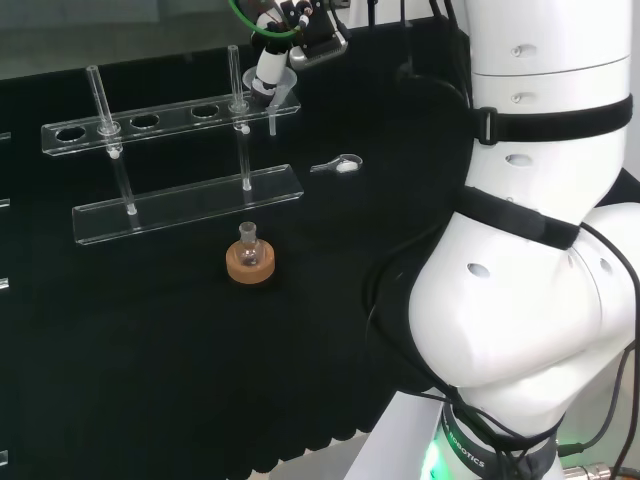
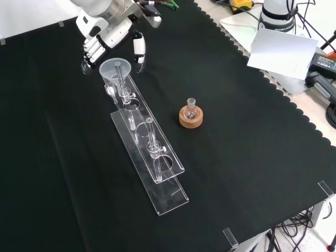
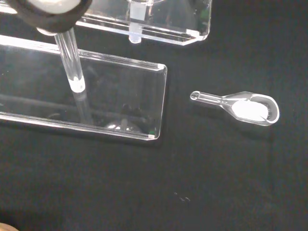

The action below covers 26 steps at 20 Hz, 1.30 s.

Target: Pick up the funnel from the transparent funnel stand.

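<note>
The funnel (image 2: 115, 70) is seated in the far end hole of the clear stand (image 2: 148, 152) in the front view, its stem hanging down through the upper shelf. The robot hand (image 2: 105, 42) is held just behind the rim, fingers curled loosely around nothing. The funnel is judged light, slippery and breakable; it is best pinched at the cone's rim and lifted straight up.

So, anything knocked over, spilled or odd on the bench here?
Nothing stands out. The funnel stand is upright with the funnel seated in it, the flask sits upright in its cork ring, and the scoop lies flat.
</note>
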Each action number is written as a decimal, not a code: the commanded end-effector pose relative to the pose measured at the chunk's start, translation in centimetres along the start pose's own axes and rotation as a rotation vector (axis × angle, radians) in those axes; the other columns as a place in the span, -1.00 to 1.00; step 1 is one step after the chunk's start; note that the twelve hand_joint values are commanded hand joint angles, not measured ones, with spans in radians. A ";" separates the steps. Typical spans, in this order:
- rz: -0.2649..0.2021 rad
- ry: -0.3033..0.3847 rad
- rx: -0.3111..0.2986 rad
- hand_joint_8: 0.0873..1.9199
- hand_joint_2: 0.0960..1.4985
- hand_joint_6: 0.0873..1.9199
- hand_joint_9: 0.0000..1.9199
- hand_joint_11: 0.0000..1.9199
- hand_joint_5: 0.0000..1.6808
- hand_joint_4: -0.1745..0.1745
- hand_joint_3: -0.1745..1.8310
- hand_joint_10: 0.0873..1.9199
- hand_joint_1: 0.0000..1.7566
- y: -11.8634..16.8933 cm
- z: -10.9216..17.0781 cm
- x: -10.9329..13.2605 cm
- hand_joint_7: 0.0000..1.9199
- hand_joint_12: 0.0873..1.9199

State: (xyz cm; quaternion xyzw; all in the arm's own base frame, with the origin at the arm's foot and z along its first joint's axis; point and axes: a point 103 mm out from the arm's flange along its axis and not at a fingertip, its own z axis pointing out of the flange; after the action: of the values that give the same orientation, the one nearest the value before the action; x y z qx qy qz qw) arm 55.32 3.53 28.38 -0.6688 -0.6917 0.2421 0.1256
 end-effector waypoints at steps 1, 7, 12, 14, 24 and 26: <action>-0.017 0.003 0.021 -0.72 -0.19 -1.00 -0.97 -0.84 -0.91 0.28 -0.48 -0.11 -0.14 0.3 0.2 0.0 -1.00 0.64; -0.014 -0.005 0.020 -0.84 -0.21 -1.00 -1.00 -0.84 -0.92 0.27 -0.45 -0.11 -0.16 0.4 0.4 0.2 -1.00 0.63; -0.010 -0.007 0.004 -0.72 -0.24 -1.00 -0.96 -0.81 -0.88 0.24 -0.41 -0.11 -0.16 0.5 0.6 0.1 -1.00 0.62; -0.009 -0.005 0.001 -0.65 -0.25 -1.00 -0.91 -0.79 -0.84 0.22 -0.40 -0.14 -0.16 0.5 0.6 0.1 -1.00 0.61; -0.005 -0.001 0.007 -0.41 -0.26 -1.00 -0.62 -0.68 -0.72 0.12 -0.35 -0.29 -0.15 0.7 0.9 0.0 -0.92 0.56; -0.004 -0.002 0.006 -0.41 -0.25 -1.00 -0.61 -0.67 -0.71 0.11 -0.35 -0.30 -0.15 0.8 1.0 0.0 -0.92 0.56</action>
State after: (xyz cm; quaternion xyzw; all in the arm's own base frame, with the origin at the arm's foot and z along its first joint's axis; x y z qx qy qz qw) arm 55.54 3.45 27.25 -0.6663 -0.6928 0.2445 0.1278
